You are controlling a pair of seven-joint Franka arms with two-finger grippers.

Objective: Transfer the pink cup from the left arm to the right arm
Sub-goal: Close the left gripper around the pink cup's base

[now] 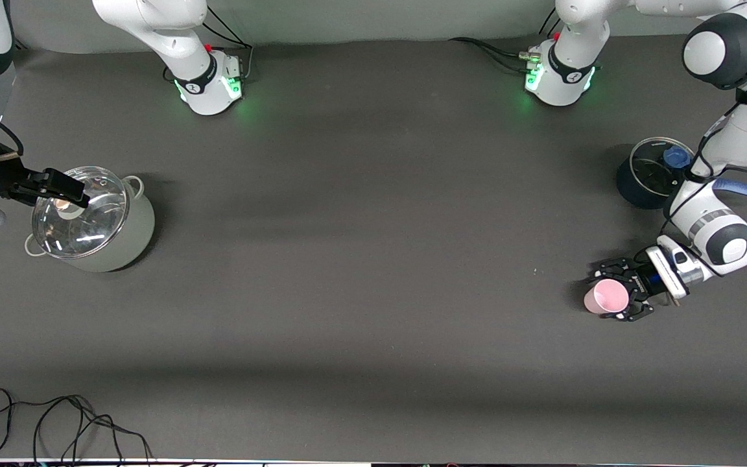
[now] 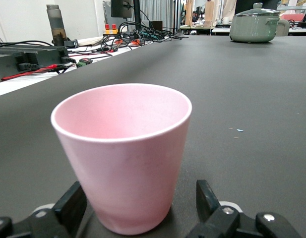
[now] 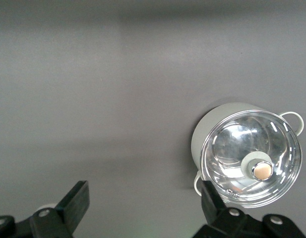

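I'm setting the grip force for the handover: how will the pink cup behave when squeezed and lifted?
The pink cup looks thin-walled and empty, so probably light. Its smooth, tapered sides may slip downward through the left claw, whose fingers flank it near the base. Standing upright and narrow at the bottom, it could tip if nudged.

No text, label, brand or number can be read anywhere in these views. The white bases (image 1: 211, 81) of the 2 arms, at the top of the front view, each carry a small dark mark that is too small to make out. The pink cup (image 2: 123, 156) is plain, with no print on it.
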